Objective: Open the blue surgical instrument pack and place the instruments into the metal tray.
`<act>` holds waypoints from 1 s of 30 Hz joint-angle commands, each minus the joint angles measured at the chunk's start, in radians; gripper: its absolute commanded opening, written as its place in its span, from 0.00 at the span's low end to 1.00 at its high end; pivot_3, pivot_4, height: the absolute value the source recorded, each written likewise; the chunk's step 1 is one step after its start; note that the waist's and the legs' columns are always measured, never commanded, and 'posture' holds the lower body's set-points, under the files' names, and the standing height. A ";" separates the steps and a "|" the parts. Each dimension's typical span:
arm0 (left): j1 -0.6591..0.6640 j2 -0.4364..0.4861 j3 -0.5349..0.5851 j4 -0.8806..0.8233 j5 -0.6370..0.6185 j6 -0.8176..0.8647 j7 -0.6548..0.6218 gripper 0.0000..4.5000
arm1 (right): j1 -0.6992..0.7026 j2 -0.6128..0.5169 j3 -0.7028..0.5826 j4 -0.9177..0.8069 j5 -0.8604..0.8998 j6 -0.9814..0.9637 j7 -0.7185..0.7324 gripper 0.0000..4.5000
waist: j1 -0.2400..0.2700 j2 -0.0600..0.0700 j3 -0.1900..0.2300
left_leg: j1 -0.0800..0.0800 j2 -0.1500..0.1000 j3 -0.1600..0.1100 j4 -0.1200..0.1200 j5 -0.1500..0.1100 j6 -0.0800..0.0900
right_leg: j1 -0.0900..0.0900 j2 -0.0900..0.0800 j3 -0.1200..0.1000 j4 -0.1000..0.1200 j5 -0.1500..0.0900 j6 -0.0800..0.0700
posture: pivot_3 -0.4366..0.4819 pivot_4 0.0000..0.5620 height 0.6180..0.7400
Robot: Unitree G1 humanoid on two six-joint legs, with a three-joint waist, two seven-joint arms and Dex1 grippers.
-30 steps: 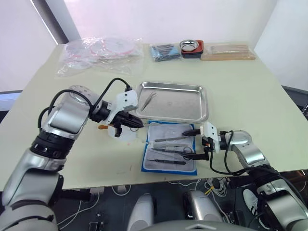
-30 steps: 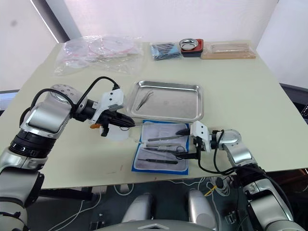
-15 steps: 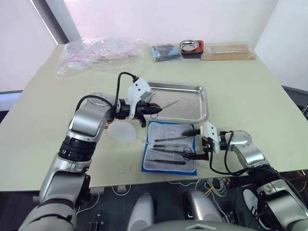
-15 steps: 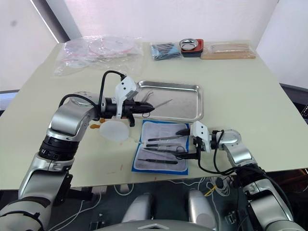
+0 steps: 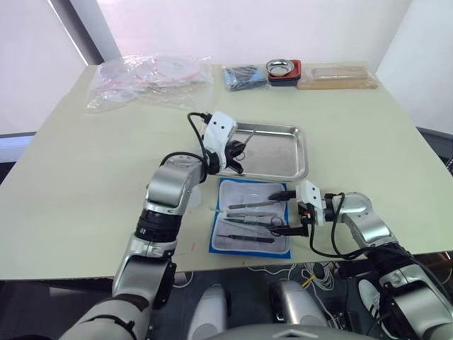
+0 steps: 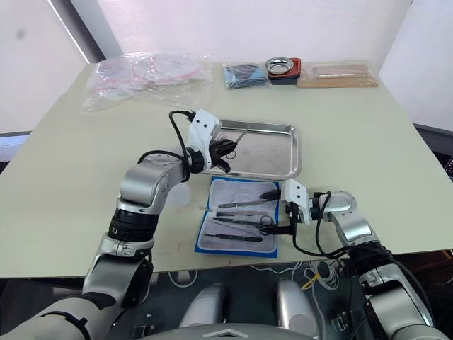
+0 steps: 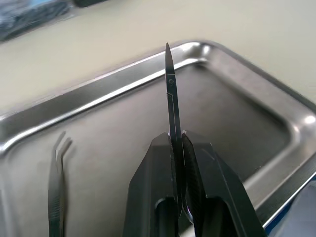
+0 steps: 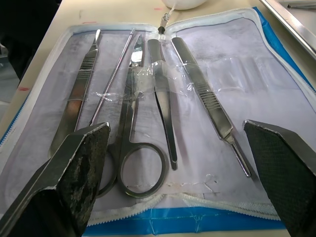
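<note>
The blue surgical instrument pack (image 5: 251,217) lies open on the table in front of the metal tray (image 5: 276,157). Several silver instruments (image 8: 159,94) rest in its whitish pockets. My left gripper (image 5: 238,148) hangs over the tray's left part, shut on a slim silver scissor-like instrument (image 7: 170,98) whose blade points toward the tray's far rim. A pair of forceps (image 7: 57,195) lies in the tray beside it. At the pack's right edge my right gripper (image 5: 286,210) stands open, its fingers (image 8: 79,163) spread wide over the pack.
Clear plastic bags (image 5: 148,76) lie at the back left. A small dark-blue packet (image 5: 243,75), a round metal bowl in a red holder (image 5: 283,69) and a wooden box (image 5: 336,76) line the far edge. A white dish (image 8: 185,3) sits just left of the pack.
My left gripper has swung from beside the pack's left edge to over the tray, carrying the slim instrument. The right gripper has stayed in place, open.
</note>
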 commanded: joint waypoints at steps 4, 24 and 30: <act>-0.046 -0.069 0.035 0.022 0.059 0.070 0.191 0.02 | 0.084 -0.032 0.068 0.114 -0.100 0.055 -0.017 1.00 | 0.003 0.000 0.000 | 0.001 -0.001 0.000 0.000 0.000 0.000 | 0.001 0.000 0.000 0.000 0.000 0.000 | 0.48 0.27 1.00; -0.101 -0.110 0.108 0.221 0.052 0.122 0.301 0.02 | 0.089 -0.025 0.077 0.102 -0.103 0.059 -0.021 1.00 | 0.002 0.000 0.000 | 0.000 -0.001 -0.001 0.000 0.000 0.000 | 0.001 0.000 -0.001 0.000 0.000 0.000 | 0.48 0.27 1.00; -0.094 -0.108 0.125 0.231 0.055 0.113 0.320 0.02 | 0.085 -0.023 0.078 0.108 -0.105 0.056 -0.023 1.00 | 0.002 0.000 0.000 | 0.000 -0.001 -0.002 0.000 0.000 0.000 | 0.001 0.000 -0.002 0.000 0.000 0.000 | 0.48 0.27 1.00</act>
